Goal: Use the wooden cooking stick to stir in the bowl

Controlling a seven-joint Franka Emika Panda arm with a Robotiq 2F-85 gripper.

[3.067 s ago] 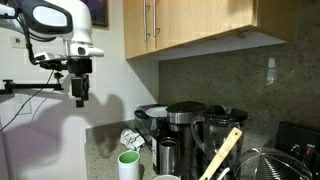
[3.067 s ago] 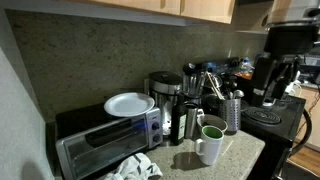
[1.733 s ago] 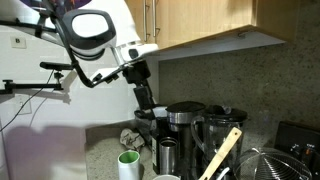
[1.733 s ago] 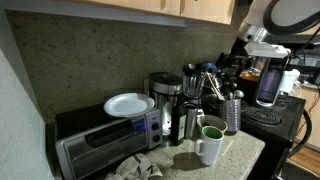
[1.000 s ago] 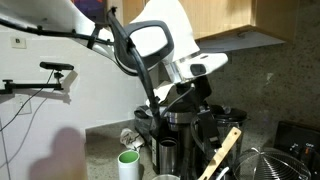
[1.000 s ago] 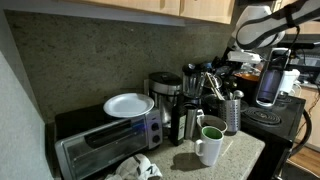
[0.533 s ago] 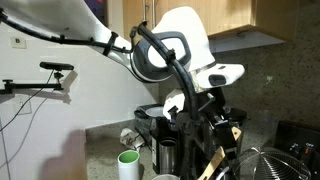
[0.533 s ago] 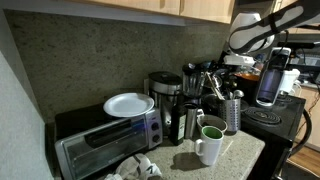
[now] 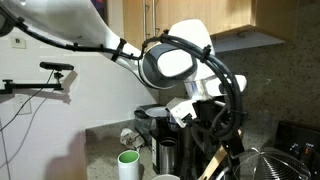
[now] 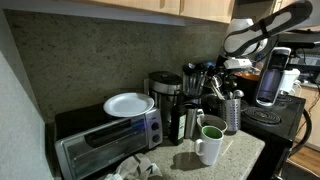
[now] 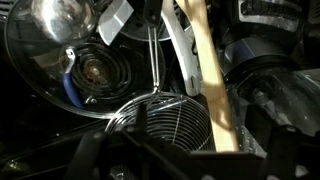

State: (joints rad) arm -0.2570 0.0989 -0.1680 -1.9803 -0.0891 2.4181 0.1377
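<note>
The wooden cooking stick (image 9: 213,163) is leaning steeply at the bench's (image 10: 240,150) end beside the stove (image 10: 265,118), its handle rising toward the gripper (image 9: 222,135) hovering just above (jaws fully open).

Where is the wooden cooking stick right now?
In the wrist view the wooden cooking stick slants from top centre toward bottom right, just right of a wire skimmer.

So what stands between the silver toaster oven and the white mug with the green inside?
In an exterior view, a tall steel flask, a black coffee maker behind it.
</note>
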